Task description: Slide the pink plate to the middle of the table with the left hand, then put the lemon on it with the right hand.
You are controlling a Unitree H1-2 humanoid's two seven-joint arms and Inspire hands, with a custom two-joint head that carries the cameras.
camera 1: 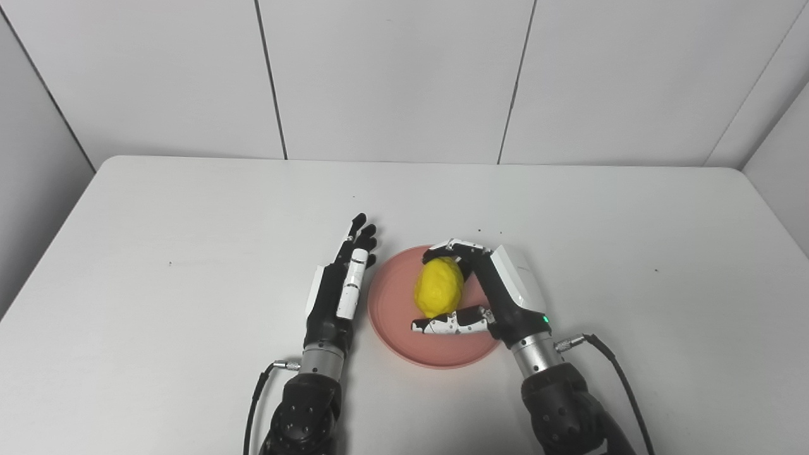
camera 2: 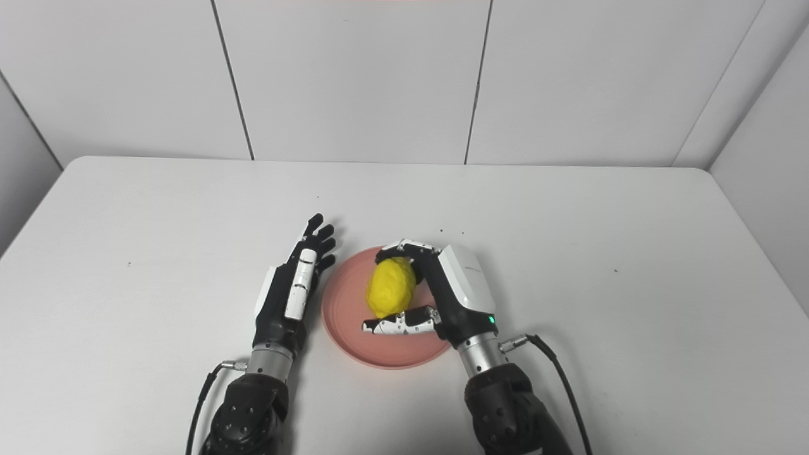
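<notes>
White table (camera 1: 189, 221): lemon (camera 1: 438, 287) on pink plate (camera 1: 392, 309), in right hand (camera 1: 499, 291).

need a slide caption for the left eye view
Right hand cupped around the lemon on the pink plate; left hand open beside the plate's left rim.

Lemon (camera 1: 438, 287) on plate (camera 1: 389, 316), mid-table (camera 1: 189, 221).

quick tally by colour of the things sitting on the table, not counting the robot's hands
pink: 1, the pink plate
yellow: 1, the lemon, on the plate with the right hand around it
total: 2
</notes>
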